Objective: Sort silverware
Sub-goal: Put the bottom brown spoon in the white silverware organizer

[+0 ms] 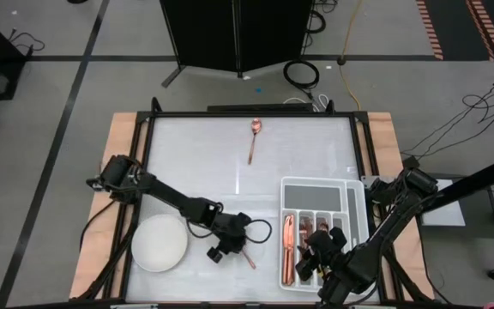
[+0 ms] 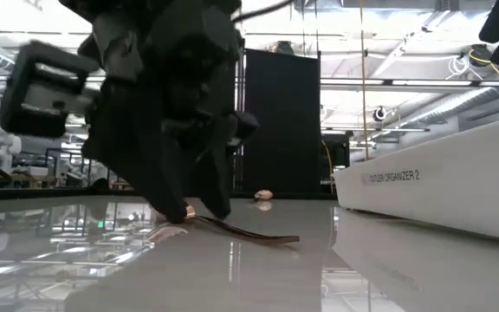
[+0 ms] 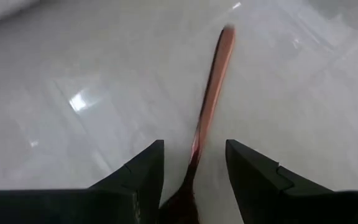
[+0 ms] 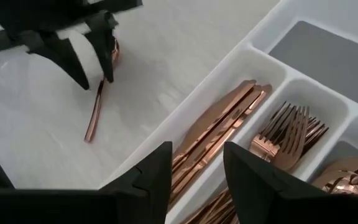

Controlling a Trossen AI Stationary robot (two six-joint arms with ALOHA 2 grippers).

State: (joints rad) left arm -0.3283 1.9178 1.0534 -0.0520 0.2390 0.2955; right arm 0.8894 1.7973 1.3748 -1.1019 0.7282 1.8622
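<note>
1. Overhead view: silverware lies in three places. One spoon [image 1: 256,137] sits alone at 12 o'clock on the white bench [image 1: 204,163], well apart from everything. A second loose piece [image 1: 248,257] lies at 6 o'clock, between the white plate and the tray, with the left gripper [image 1: 224,249] down over its end. The rest lies in the grey divided tray [image 1: 324,190] at 4 o'clock, where the right gripper [image 1: 320,253] hovers. That makes two loose pieces, one plate, one tray.

2. Low view: the left gripper [image 2: 193,204] reaches down to the bench, its fingertips touching or nearly touching the raised end of the loose piece [image 2: 249,234], whose handle lies flat toward 3 o'clock. The far spoon [image 2: 263,195] shows small behind.

3. Left wrist view: the jaws stand apart, straddling the narrow neck of the loose piece [image 3: 213,93]; nothing is clamped yet. It looks thin, stiff, light and slick, and the glossy bench would let it skate, so a hold at that neck near the head, squarely across the width, seems best.

4. Right wrist view: the right jaws stand apart and empty above the tray [image 4: 225,65]. Knives [image 4: 219,127] fill one slot, forks [image 4: 291,134] the next, and spoons [image 4: 347,174] probably a third; stacked pieces defy an exact count.
</note>
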